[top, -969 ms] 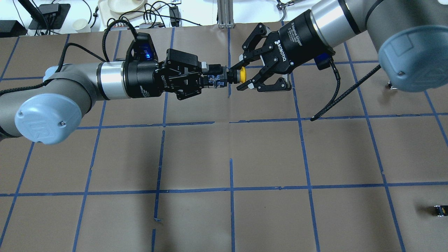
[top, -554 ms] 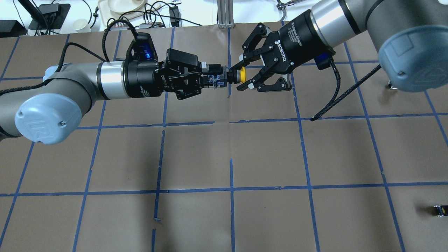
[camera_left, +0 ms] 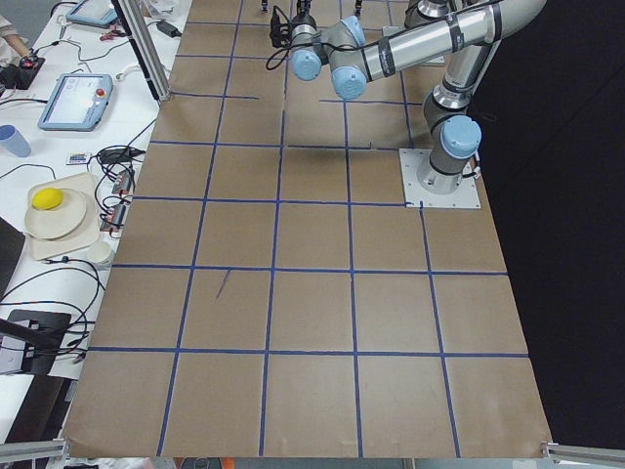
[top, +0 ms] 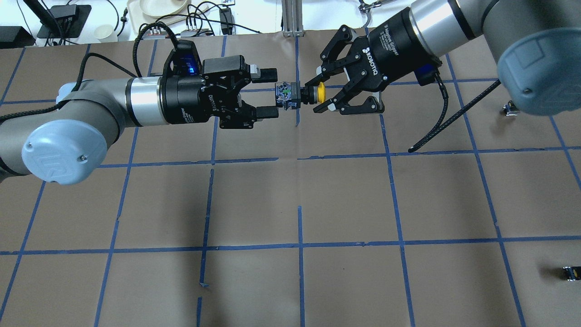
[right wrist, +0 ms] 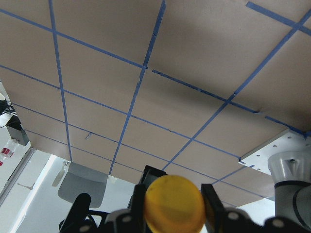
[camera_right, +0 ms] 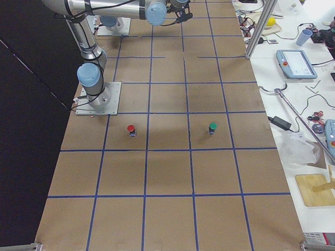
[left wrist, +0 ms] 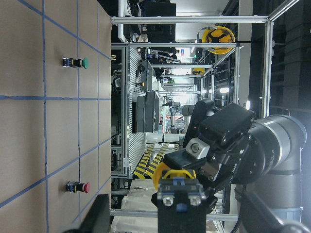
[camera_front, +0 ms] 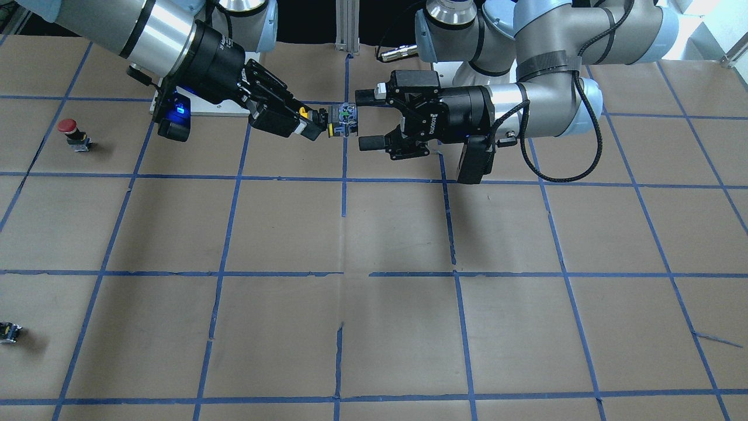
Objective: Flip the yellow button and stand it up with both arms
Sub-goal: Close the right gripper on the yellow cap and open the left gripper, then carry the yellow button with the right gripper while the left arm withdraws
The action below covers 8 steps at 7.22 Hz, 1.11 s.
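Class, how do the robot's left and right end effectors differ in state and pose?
The left end effector is open, its fingers spread and not touching the yellow button; the right end effector is shut on that button, just behind its cap. In the overhead view the left points straight sideways, while the right is set at a slant. Both are black, two-fingered and face each other.

Matt brown paper, creased, over the desk [top: 445, 200], gridded with blue tape [top: 300, 227]; smooth, glossy yellow plastic cap on the yellow button [top: 300, 94]; satin grey metal on left arm [top: 91, 113] and right arm [top: 494, 13]; matt black fingers [top: 268, 111]
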Each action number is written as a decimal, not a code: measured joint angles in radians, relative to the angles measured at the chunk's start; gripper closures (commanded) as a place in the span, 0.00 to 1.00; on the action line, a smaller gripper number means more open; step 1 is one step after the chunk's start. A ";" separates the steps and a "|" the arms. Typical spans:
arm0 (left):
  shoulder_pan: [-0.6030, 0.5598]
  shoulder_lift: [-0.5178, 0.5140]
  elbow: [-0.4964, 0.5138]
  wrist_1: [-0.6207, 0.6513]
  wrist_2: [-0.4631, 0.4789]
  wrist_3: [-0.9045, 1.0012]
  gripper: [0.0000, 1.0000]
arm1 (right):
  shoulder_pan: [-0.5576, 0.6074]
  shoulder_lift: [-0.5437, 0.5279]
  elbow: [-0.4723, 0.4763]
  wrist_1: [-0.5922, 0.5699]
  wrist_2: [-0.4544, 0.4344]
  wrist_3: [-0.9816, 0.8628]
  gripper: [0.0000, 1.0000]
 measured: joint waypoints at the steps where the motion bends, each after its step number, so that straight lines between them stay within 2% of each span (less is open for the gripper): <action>1: 0.010 0.006 0.004 0.002 0.042 -0.013 0.00 | -0.004 0.000 0.001 -0.021 -0.071 -0.053 0.79; 3: 0.025 0.007 0.036 0.023 0.231 -0.048 0.00 | -0.017 0.001 0.006 -0.029 -0.255 -0.253 0.79; 5: 0.031 -0.010 0.139 0.042 0.495 -0.105 0.00 | -0.074 0.002 0.027 -0.026 -0.466 -0.533 0.80; 8: 0.027 -0.031 0.266 0.044 0.853 -0.149 0.00 | -0.232 -0.016 0.114 -0.053 -0.679 -0.991 0.82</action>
